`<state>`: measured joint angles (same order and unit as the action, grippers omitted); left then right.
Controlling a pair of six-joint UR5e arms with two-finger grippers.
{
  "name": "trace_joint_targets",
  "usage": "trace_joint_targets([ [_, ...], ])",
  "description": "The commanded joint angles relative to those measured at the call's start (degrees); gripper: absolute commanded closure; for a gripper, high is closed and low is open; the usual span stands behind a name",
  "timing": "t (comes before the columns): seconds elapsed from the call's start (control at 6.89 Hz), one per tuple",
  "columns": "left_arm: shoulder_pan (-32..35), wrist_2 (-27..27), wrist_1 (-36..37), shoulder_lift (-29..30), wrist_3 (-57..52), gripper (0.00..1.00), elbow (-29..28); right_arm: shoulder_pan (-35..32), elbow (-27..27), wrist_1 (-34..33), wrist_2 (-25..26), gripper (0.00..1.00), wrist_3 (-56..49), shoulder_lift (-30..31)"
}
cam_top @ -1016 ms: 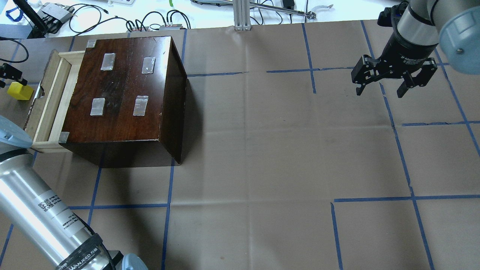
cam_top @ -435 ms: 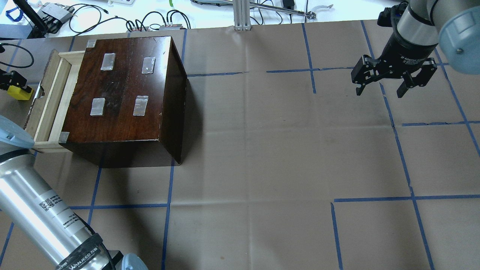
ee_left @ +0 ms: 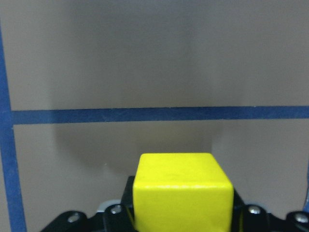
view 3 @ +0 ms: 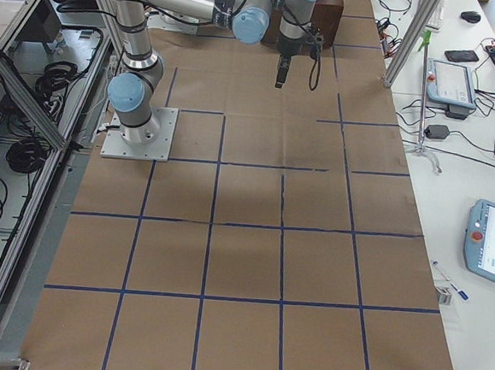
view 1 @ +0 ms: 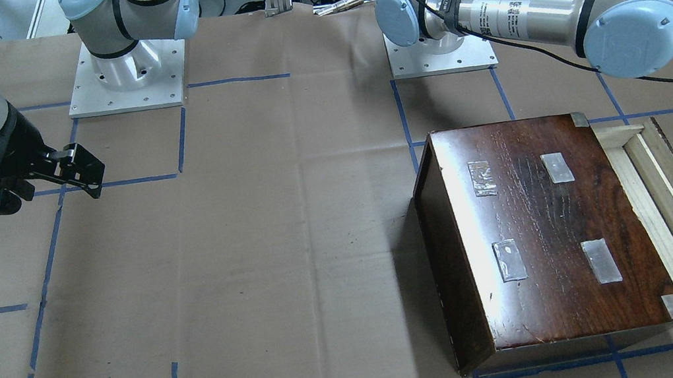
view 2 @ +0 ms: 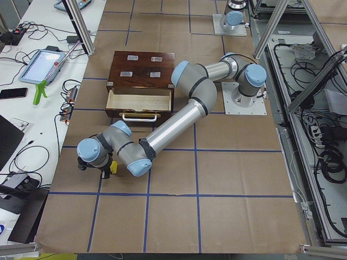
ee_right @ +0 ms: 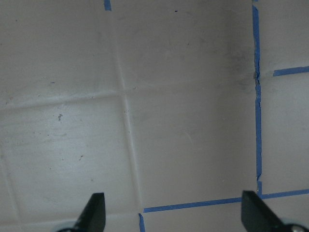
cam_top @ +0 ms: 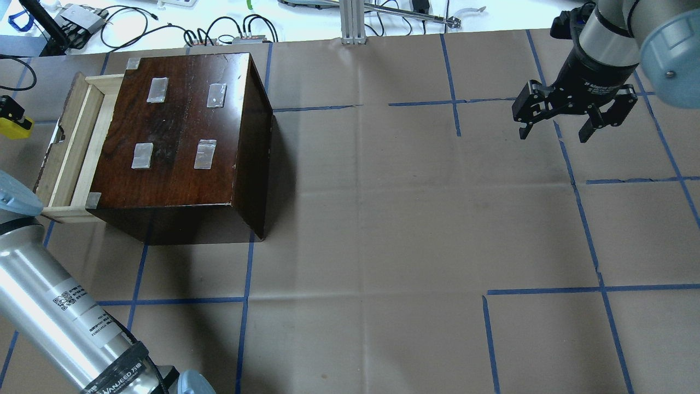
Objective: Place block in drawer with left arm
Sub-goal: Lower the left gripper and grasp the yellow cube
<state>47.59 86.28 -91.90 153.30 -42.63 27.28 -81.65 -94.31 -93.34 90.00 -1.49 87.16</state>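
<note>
Your left gripper (cam_top: pixel 11 116) is clamped on the block (ee_left: pixel 181 191). In the overhead view you'll see it at the far left edge, at 9 o'clock from the drawer (cam_top: pixel 64 148), apart from its front panel. Drawer stands pulled out of the cabinet (cam_top: pixel 180 137). Right gripper (cam_top: pixel 553 134) hangs at 3 o'clock, jaws spread.

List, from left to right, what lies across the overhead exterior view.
yellow block → drawer, pulled out → cabinet → right claw. The left claw is left out, since it overlaps the block at the view's edge.
</note>
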Motion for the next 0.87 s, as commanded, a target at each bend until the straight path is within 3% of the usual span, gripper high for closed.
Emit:
trace_joint_targets([
  [0.0,-0.13,0.82,-8.43,-7.72,0.17,0.68,1.28,0.0,0.0,0.0,0.0,0.0,0.09,0.02],
  [0.29,-0.13,0.82,-13.03,-13.35,0.79,0.71,6.34,0.0,0.0,0.0,0.0,0.0,0.09,0.02],
  [0.73,0.48,0.3,-10.95,-26.78,3.76,0.72,23.98,0.0,0.0,0.0,0.0,0.0,0.0,0.02],
])
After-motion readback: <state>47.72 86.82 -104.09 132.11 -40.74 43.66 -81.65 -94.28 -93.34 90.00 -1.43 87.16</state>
